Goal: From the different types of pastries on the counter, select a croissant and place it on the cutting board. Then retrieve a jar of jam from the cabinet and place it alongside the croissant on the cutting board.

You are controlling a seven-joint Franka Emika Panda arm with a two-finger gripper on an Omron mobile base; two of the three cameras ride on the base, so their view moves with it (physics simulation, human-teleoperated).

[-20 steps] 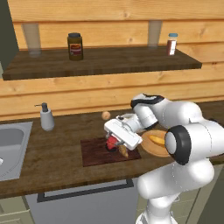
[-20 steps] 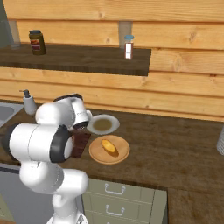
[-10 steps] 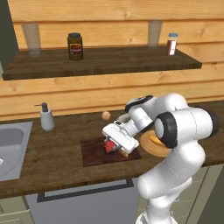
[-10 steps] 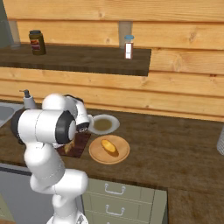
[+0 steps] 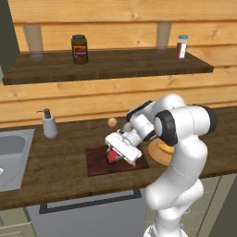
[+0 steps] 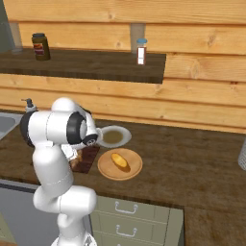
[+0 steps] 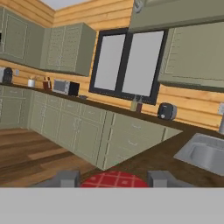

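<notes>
Gripper (image 5: 115, 155) low over cutting board (image 5: 98, 163), fingers clamped on red-lidded jam jar (image 5: 112, 156); jar at or just above the board, release not yet made; croissant partly visible beside the hand, on the board; another pastry (image 6: 119, 161) on wooden plate (image 6: 106, 169), worktop.

On your counter (image 5: 55, 162), a soap dispenser (image 5: 49, 125) stands just beside the sink (image 5: 11, 155), at the sink's two o'clock. A small round brown item (image 5: 112, 122) lies near the back wall. On the shelf (image 5: 106, 65) above, you have a dark jar (image 5: 79, 49) toward nine o'clock and a small blue-capped bottle (image 5: 182, 46) toward three o'clock, well apart. From the right base view, a white plate (image 6: 114, 136) sits at twelve o'clock of a wooden plate (image 6: 120, 164).
</notes>
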